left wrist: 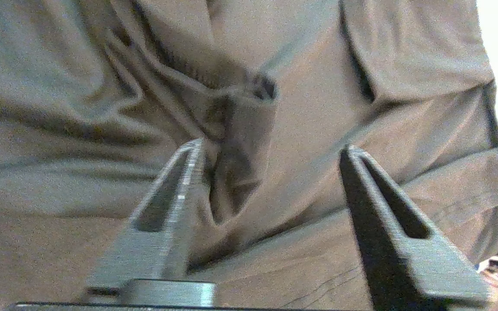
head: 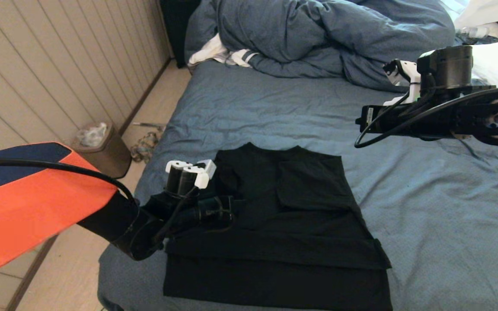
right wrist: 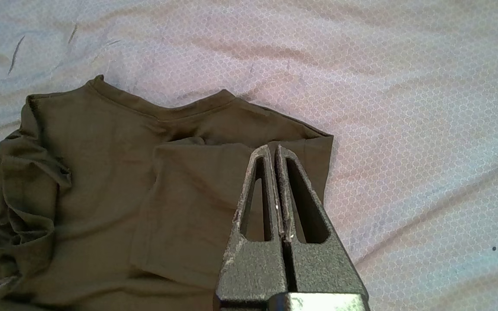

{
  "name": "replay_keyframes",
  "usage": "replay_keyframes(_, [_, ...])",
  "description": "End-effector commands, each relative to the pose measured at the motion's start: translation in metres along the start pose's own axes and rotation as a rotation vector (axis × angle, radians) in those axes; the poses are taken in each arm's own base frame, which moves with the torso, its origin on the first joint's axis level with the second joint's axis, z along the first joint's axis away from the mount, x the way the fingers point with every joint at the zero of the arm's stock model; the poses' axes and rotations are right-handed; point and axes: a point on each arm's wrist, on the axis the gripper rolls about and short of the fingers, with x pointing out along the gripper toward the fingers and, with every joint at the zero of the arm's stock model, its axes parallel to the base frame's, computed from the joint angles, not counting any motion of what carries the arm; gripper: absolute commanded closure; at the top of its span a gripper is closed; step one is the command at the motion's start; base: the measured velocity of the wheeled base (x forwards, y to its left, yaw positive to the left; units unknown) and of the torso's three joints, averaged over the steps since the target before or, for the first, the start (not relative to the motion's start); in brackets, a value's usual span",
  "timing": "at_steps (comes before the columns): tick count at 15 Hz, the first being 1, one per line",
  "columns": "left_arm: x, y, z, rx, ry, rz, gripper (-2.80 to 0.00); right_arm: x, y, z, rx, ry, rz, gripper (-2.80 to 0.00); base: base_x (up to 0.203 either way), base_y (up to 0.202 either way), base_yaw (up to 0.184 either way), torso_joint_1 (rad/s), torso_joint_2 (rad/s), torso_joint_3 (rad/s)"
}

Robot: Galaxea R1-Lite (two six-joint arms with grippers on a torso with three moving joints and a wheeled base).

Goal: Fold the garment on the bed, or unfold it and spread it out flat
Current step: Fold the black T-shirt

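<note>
**Black shirt lies part-folded on the bed, left gripper spread above it**

The garment [head: 292, 224], a plain black T-shirt, lies near the front edge of the bed [head: 439, 224], on the blue-grey sheet. Its collar points toward the bunched duvet [head: 318, 34] at the far end of the bed. The sleeve on the robot's right side is folded inward and lies flat across the chest. The lower part is folded into layers, so straight edges run across the shirt near its hem.

The left gripper [left wrist: 270, 151] sits over the shirt's left shoulder area, close to the fabric. Its two fingers [left wrist: 383, 216] stand well apart, with nothing pinched between them. Just beyond the fingertips, the wrist view shows the cloth gathered into a raised ridge of wrinkles, with a sleeve edge lying off to one side. In the head view the left arm [head: 145, 224] reaches in from the shirt's left edge, and the fingers themselves are lost against the black cloth.

The right gripper [right wrist: 273, 149] hangs raised, well above the sheet on the shirt's right side, near the duvet end. Its fingers are pressed together and hold nothing. From its wrist view the shirt's collar and folded sleeve lie below it.

A small bin [head: 102, 147] stands on the floor beyond the shirt's left side, off the bed.
</note>
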Motion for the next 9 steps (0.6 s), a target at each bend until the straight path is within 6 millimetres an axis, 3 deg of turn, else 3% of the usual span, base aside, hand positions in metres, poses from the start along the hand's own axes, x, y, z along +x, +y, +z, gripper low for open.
replay_keyframes(1, [-0.010,-0.007,0.014,0.004,-0.051,-0.022,-2.80,0.001,0.000,-0.001,0.000,0.004,0.001,0.00,0.000,0.000,0.000,0.000,0.00,0.000])
replay_keyframes(3, [-0.017,-0.008,0.033,0.003,-0.105,-0.021,-2.80,0.002,0.000,-0.001,0.000,0.005,0.001,0.00,0.000,0.000,0.000,0.000,0.00,0.000])
replay_keyframes(5, [-0.011,0.003,0.044,-0.006,-0.125,0.005,-2.80,0.001,0.000,-0.001,0.000,0.004,0.001,0.00,0.000,0.000,0.000,0.000,0.00,0.000])
replay_keyframes(9, [0.018,0.015,0.048,-0.013,-0.109,0.030,-2.80,0.002,0.001,-0.002,-0.001,0.009,0.004,0.00,0.000,0.000,0.000,0.000,0.00,0.000])
